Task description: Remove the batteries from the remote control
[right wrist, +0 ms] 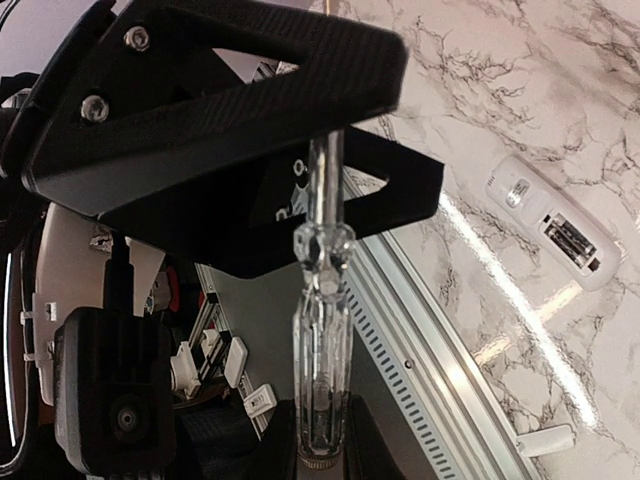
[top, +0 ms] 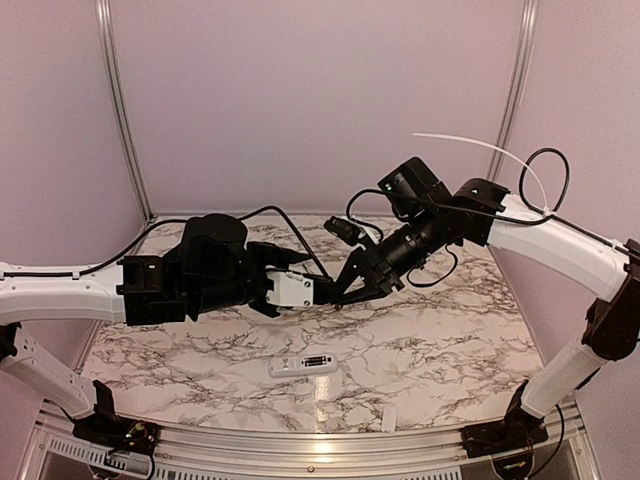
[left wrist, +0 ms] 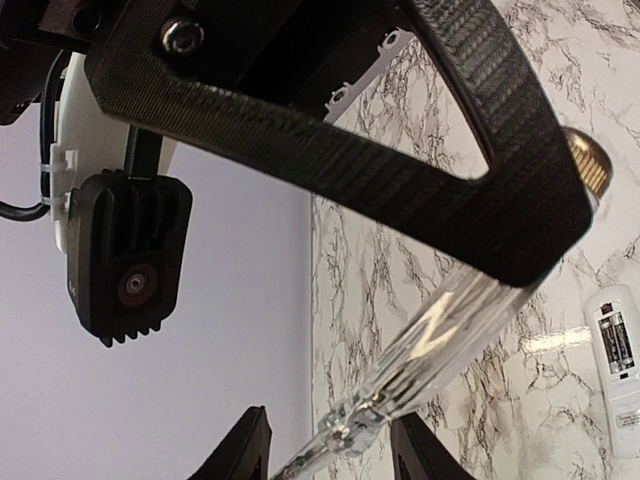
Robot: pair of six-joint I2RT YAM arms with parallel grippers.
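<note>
The white remote control [top: 303, 364] lies back up on the marble table, near the front middle. Its compartment is open and the dark batteries [right wrist: 570, 238] sit inside; they also show in the left wrist view [left wrist: 620, 345]. Both grippers meet in the air above and behind it. My right gripper [right wrist: 335, 440] is shut on the butt of a clear-handled screwdriver [right wrist: 322, 330]. My left gripper [left wrist: 333, 445] straddles the screwdriver's neck [left wrist: 345, 430] with its jaws apart and a gap on each side. In the top view the two grippers' tips [top: 340, 292] overlap.
A small flat white plastic piece [top: 389, 418] lies near the table's front edge, right of the remote; it also shows in the right wrist view [right wrist: 545, 440]. Purple walls with metal posts close the back and sides. A slotted metal rail [right wrist: 450, 340] runs along the front.
</note>
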